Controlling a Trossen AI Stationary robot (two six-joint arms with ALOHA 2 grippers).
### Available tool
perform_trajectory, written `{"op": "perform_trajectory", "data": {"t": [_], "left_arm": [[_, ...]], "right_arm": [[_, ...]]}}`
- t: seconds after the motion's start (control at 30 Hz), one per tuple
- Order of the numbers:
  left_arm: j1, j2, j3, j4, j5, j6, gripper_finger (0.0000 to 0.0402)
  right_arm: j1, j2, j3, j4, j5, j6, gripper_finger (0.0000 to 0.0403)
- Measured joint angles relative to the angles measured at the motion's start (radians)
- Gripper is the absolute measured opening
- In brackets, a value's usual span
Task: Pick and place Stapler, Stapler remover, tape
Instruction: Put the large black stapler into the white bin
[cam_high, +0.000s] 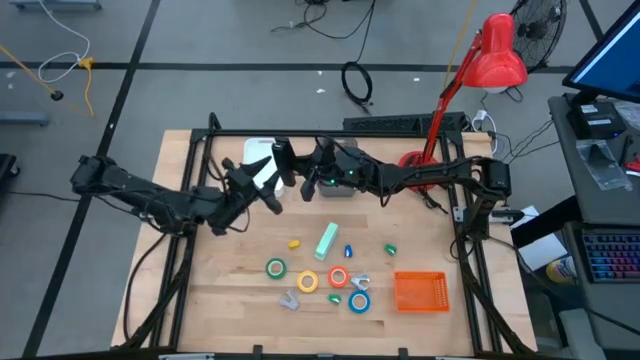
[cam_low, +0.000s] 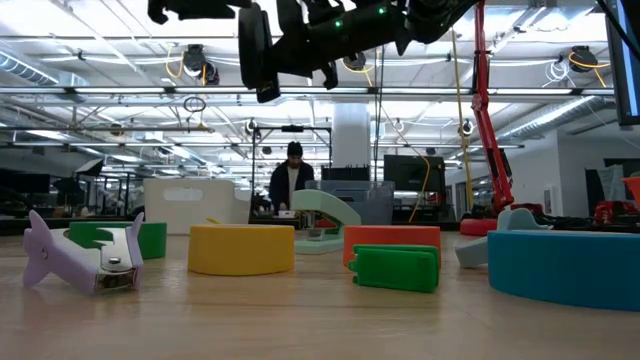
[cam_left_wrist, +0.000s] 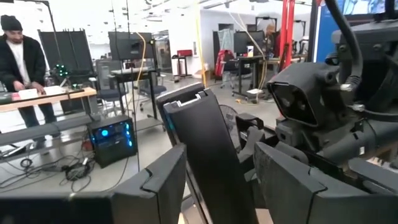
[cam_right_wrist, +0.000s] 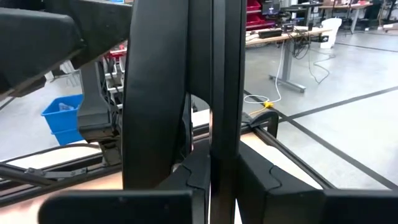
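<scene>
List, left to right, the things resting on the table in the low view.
Lilac staple remover → green tape roll → yellow tape roll → orange-red tape roll with a green block before it → blue tape roll.

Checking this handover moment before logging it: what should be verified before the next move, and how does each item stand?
1. Right pincer shut on the black object: ok.
2. Left pincer placed around the same object: not yet.
3. Secure hold by left pincer: not yet.
4. Both pincers raised above the table: ok.
5. Green tape, yellow tape, orange-red tape and blue tape lying apart from the arms: ok.
6. Orange bin uncovered: ok.
</scene>
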Motion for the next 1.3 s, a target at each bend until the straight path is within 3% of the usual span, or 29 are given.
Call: {"op": "perform_trajectory", "data": {"t": [0.53, 0.9, 1.3], "left_arm": [[0.067, 0.011, 0.018, -0.076, 0.025, -0.113, 0.0189], [0.142, 0.016, 0.018, -0.150, 0.171, -0.271, 0.0189], [0.161, 0.017, 0.018, -0.148, 0.218, -0.263, 0.0190]], "right_arm": [[0.007, 0.000, 0.000, 0.002, 0.049, -0.054, 0.0033], [0.017, 0.000, -0.001, 0.016, 0.063, -0.060, 0.0033], [0.019, 0.000, -0.002, 0.018, 0.073, -0.075, 0.0033]]}}
